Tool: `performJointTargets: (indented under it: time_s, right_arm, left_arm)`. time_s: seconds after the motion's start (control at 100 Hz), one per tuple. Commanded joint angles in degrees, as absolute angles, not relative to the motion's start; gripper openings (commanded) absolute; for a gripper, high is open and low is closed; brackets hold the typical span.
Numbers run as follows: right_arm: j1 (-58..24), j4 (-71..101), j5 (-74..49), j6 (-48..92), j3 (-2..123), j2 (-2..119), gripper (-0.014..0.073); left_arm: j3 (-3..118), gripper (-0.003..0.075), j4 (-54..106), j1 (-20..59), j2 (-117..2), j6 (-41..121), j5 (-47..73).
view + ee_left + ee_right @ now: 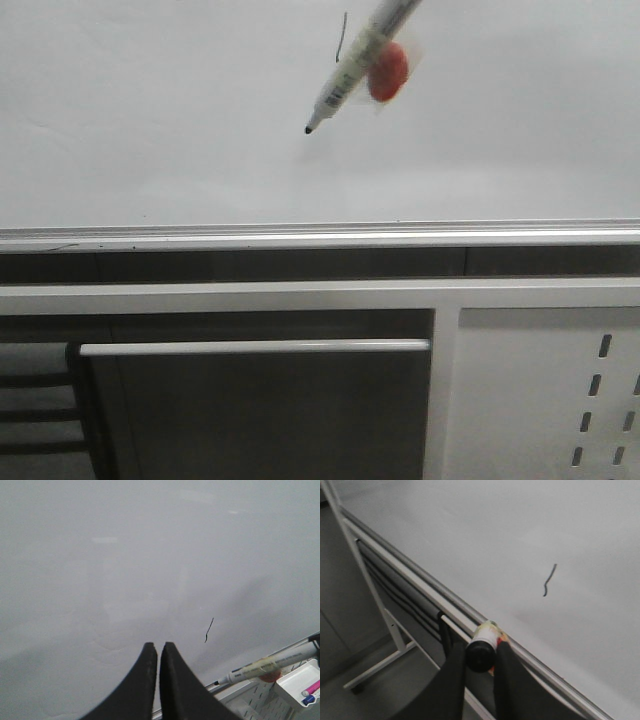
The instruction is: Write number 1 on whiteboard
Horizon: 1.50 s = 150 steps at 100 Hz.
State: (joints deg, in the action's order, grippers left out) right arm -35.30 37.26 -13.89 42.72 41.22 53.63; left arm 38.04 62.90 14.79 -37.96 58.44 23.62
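We judge the marker (350, 72) light, stiff and slick, so our right gripper (481, 656) clamps its barrel while the left gripper (156, 652) hangs closed and empty, the number 1 (342, 38) on the whiteboard (150, 120) well above its aluminium rail (300, 238).

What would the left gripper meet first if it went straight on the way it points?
Probably the bare whiteboard: the left gripper, fingers together, faces plain board, with the number 1 off to one side. Distance is unclear.
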Motion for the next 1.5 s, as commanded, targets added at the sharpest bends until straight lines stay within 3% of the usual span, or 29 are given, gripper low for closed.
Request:
performJointTargets:
  time_s: [0.0, 0.32, 0.68, 0.76, 0.87, 1.0, 1.29, 1.49]
  right_arm:
    - [-35.3, 37.2, -13.6, 43.2, 44.4, 50.2, -0.0053]
    - [-35.3, 37.1, -17.3, 43.2, 51.1, 45.7, -0.0053]
    - [-35.3, 37.3, -29.1, 43.2, 51.9, 49.7, -0.0053]
    - [-35.3, 37.6, -30.1, 43.2, 52.2, 50.7, -0.0053]
    - [-35.3, 37.6, -33.3, 43.2, 54.1, 52.4, -0.0053]
    - [-35.3, 37.6, -37.9, 43.2, 58.2, 55.7, -0.0053]
    - [-35.3, 37.6, -46.0, 43.2, 66.8, 62.2, -0.0053]
    - [-35.3, 37.8, -49.4, 43.2, 68.3, 62.4, -0.0053]
  left_arm:
    - [39.6, -0.0020, 65.0, 14.8, -37.8, 57.9, 23.4]
    - [39.9, -0.0020, 71.4, 14.8, -38.9, 63.1, 28.0]
    - [40.0, -0.0015, 79.7, 14.8, -48.5, 79.5, 48.5]
    - [40.2, 0.0031, 80.3, 14.8, -51.1, 83.1, 53.7]
    - [41.7, 0.0153, 79.6, 14.8, -54.9, 83.6, 59.2]
    - [44.4, 0.0259, 78.7, 17.4, -58.0, 83.8, 60.0]
    - [48.6, 0.0260, 67.3, 30.1, -62.6, 85.1, 51.4]
    - [48.6, 0.0260, 67.3, 31.4, -63.2, 85.1, 45.3]
